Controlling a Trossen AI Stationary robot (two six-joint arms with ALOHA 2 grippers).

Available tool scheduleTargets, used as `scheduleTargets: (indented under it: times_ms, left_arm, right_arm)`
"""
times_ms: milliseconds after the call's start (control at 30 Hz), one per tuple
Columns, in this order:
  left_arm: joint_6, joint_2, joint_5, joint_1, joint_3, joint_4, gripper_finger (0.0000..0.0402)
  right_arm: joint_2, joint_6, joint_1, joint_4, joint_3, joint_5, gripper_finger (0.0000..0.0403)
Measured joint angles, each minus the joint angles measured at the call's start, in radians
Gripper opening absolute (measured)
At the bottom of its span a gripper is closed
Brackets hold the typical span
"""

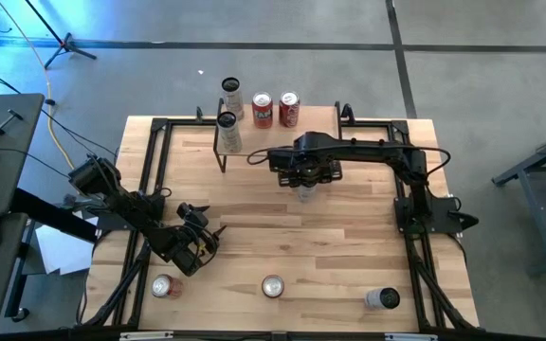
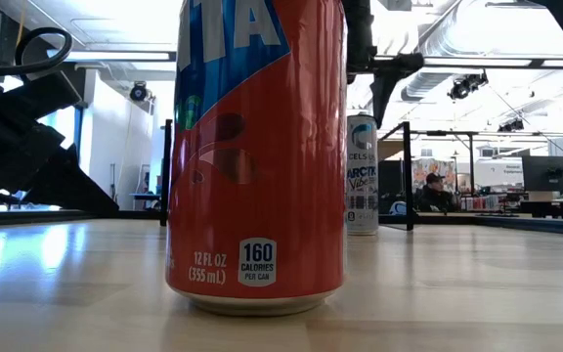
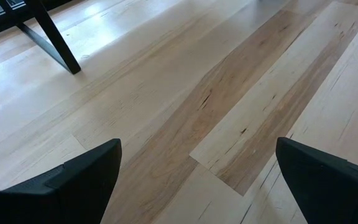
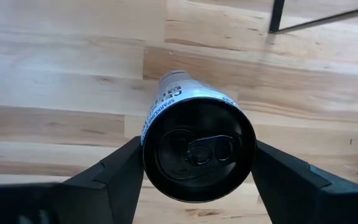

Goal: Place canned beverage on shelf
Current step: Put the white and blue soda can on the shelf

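Two dark fingers of the right gripper (image 4: 197, 177) clamp a slim white-and-silver can (image 4: 197, 146) at mid-table, just short of the low wooden shelf (image 1: 325, 118); a loose squeeze could drop it. Left gripper (image 1: 197, 232) waits, fingers spread.

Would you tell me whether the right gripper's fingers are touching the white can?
Touching: in the right wrist view both fingers press the white can's sides, with no gap.

Four cans (image 1: 261, 110) stand on the shelf (image 1: 224, 152), and three more cans (image 1: 272, 286) along the front.
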Motion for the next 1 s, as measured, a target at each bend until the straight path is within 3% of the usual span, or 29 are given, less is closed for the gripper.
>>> scheduleTargets:
  times_ms: [467,767,1000]
  left_arm:
    - [0.0,0.0,0.0,0.0,0.0,0.0,0.04]
    - [0.0,0.0,0.0,0.0,0.0,0.0,0.04]
    - [0.0,0.0,0.0,0.0,0.0,0.0,0.04]
  right_arm:
    - [0.0,-0.039,0.006,0.008,0.0,0.006,0.0313]
    - [0.0,-0.038,0.045,-0.021,0.0,0.005,0.0394]
    - [0.0,0.082,0.138,-0.04,0.0,0.083,0.0399]
